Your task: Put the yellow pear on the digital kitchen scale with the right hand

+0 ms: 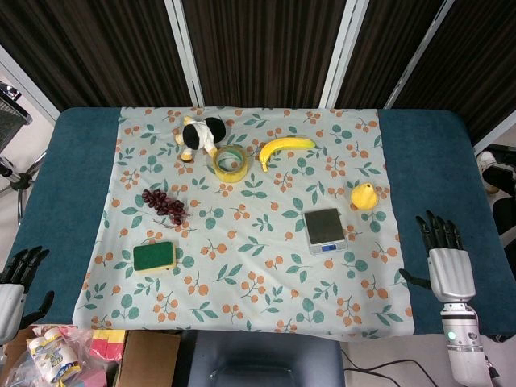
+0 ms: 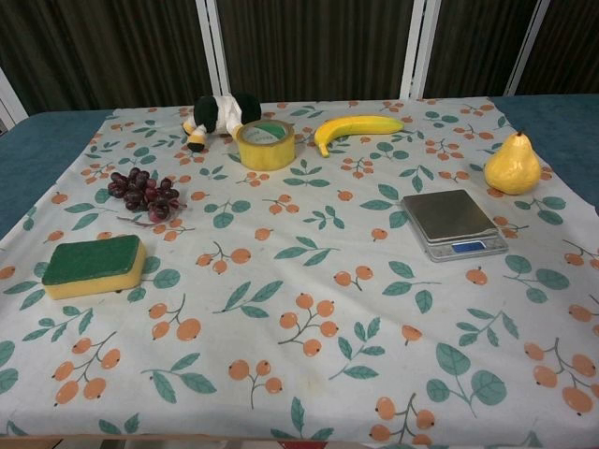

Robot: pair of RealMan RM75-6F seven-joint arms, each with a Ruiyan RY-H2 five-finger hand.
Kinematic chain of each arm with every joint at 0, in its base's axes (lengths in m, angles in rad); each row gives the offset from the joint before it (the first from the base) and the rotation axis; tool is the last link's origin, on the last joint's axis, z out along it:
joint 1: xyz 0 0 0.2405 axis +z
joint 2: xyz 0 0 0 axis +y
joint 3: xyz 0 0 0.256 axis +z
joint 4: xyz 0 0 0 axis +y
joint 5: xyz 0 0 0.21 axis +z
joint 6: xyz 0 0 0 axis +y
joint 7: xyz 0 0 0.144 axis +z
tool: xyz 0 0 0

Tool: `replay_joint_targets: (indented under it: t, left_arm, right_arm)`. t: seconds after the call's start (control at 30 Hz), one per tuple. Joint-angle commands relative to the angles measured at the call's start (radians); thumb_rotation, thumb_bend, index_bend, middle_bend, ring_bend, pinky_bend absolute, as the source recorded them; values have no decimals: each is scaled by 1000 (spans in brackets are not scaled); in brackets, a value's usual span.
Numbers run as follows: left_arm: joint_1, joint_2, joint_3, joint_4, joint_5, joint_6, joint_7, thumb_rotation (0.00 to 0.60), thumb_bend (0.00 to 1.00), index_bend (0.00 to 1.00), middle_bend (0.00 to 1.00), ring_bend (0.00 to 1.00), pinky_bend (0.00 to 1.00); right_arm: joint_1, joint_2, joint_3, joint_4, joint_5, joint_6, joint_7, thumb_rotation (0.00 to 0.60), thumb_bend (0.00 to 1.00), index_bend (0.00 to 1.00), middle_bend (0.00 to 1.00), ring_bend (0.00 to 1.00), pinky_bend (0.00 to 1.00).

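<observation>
Two hands flank your workspace in the head view, both hovering at the near corners of the blue table [image 1: 72, 153]. Your right hand [image 1: 445, 258] hovers over the blue surface just off the right edge of the white floral tablecloth [image 1: 258, 266], its dark fingers [image 1: 439, 232] spread, pointing away from you and holding nothing. Your left hand [image 1: 18, 278] hovers at the near left corner, partly cut off by the frame; its fingers are also apart and it carries nothing. Neither hand appears in the chest view.

Your target, the glossy yellow pear [image 1: 364, 196] [image 2: 512, 165], stands upright on the cloth near its right edge, stem up. It is beyond and to the right of the small digital kitchen scale [image 1: 325, 230] [image 2: 454, 224], near it but not touching. That scale has a bare grey metal platform and a blue display strip on its near edge. The pear is well apart from your right hand.

Farther back on the cloth you have a curved yellow banana [image 1: 285, 148] [image 2: 357, 128], a roll of yellowish packing tape [image 1: 230, 164] [image 2: 265, 144] standing on its flat side just left of the banana, and a black-and-white plush toy [image 1: 199, 135] [image 2: 217, 115] beside the tape. Toward the left lie a bunch of dark purple grapes [image 1: 164, 205] [image 2: 143, 194] and, nearer you, a rectangular yellow sponge with a green scouring top [image 1: 154, 256] [image 2: 94, 266].
</observation>
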Motion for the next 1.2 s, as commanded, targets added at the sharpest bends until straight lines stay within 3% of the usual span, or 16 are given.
replay_joint_targets:
  t: [0.03, 0.33, 0.53, 0.8, 1.2]
  left_arm:
    - [1, 1, 0, 0, -1, 1, -3, 600, 387, 125, 94, 78, 339]
    - [1, 4, -1, 2, -6, -3, -15, 600, 386, 124, 95, 78, 339]
    - [-1, 5, -4, 6, -2, 1, -25, 600, 386, 125, 95, 78, 339]
    - [6, 3, 2, 10, 20, 22, -33, 600, 386, 125, 96, 78, 339]
    - [1, 11, 6, 19, 32, 19, -63, 600, 386, 125, 96, 78, 339]
  right_arm:
    - [1, 0, 2, 0, 2, -2, 2, 600, 138, 0, 16, 0, 124]
    - [34, 11, 41, 11, 45, -66, 84, 600, 138, 0, 16, 0, 124]
    - [125, -13, 112, 119, 89, -193, 242, 600, 137, 0, 16, 0, 124]
    - [242, -73, 147, 289, 93, -349, 430, 600, 138, 0, 14, 0, 124]
    - [389, -209, 189, 510, 200, -531, 401, 600, 138, 17, 20, 0, 127]
